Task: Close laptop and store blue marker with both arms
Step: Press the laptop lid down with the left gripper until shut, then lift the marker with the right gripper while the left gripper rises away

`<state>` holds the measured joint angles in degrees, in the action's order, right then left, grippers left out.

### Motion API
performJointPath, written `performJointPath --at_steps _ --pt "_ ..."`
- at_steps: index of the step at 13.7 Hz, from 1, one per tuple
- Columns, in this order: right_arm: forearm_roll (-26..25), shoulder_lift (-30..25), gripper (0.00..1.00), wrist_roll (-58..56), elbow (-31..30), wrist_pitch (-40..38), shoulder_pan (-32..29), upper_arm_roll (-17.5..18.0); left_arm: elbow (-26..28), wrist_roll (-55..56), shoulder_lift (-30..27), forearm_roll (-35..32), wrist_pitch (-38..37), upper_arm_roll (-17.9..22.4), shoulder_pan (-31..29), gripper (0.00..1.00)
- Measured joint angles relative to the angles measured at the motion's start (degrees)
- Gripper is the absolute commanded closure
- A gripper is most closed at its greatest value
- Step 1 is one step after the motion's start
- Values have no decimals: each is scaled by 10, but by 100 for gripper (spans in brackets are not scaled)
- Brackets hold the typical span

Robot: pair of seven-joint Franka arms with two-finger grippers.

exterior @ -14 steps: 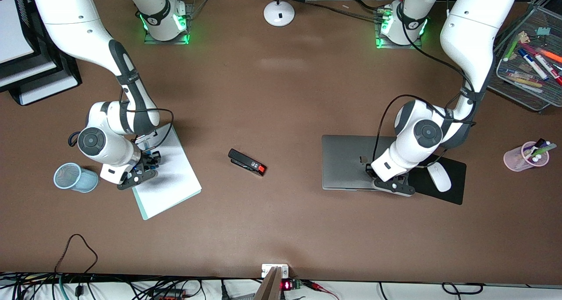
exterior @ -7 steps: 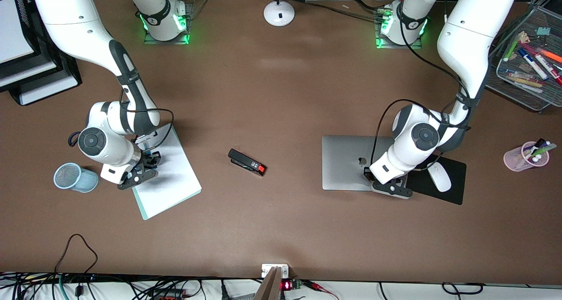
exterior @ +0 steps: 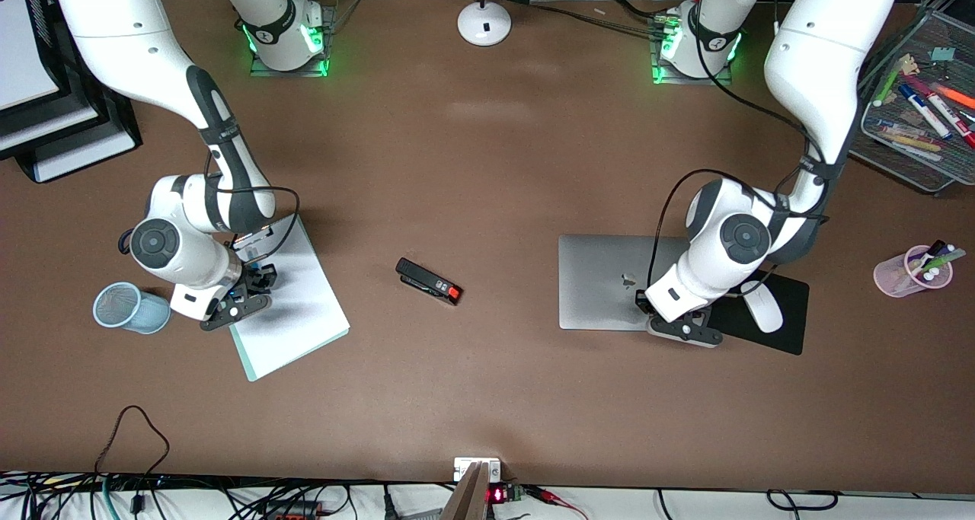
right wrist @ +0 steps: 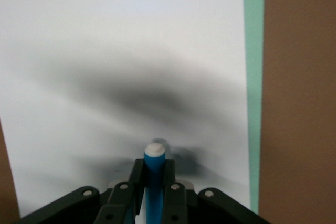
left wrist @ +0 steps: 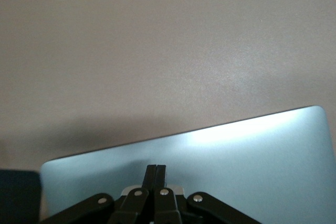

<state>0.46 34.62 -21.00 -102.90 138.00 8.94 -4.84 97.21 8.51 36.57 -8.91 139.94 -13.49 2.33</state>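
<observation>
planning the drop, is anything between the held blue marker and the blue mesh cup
Nothing visible. The right end effector holds the blue marker over the white notepad, and the blue mesh cup stands upright beside the pad, with only bare table showing between.

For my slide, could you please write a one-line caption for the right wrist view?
Right gripper holding the blue marker upright above the white notepad on the brown table.

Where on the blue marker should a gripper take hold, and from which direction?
On the slim barrel, from above, closing across its narrow width. The right gripper holds the blue marker just so over the notepad, white end poking out ahead. The left gripper is shut over the laptop.
</observation>
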Motion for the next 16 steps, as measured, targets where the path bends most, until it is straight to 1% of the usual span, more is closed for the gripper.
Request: performJointPath --at_steps 5,7,8,9,10,11,12,14,16 --pt "0 -72 97 -10 4 0 -1 0 -4 0 -75 0 -132 -4 1 99" --pt "-1 -110 97 -72 4 -1 -2 -1 -4 0 -111 0 -185 -9 1 97" --pt "-1 -127 97 -114 4 -1 -5 -2 -4 0 -128 0 -210 -10 2 91" --pt "-1 -140 97 -155 4 -2 -11 -3 -4 0 -145 0 -236 -10 1 76" --pt "-1 -150 97 -199 3 -2 -21 -4 -4 -1 -162 0 -261 -10 1 46" --pt "-1 -158 97 -247 3 -1 -32 -5 -4 -2 -180 0 -283 -12 1 9" --pt "1 -163 97 -292 3 -1 -44 -6 -4 -2 -197 2 -301 -14 1 0" --pt "30 -168 97 -378 3 -1 -65 -6 -4 -4 -224 15 -327 -15 1 0" --pt "84 -167 97 -473 1 -1 -79 -6 -4 -14 -241 26 -345 -15 -4 0"
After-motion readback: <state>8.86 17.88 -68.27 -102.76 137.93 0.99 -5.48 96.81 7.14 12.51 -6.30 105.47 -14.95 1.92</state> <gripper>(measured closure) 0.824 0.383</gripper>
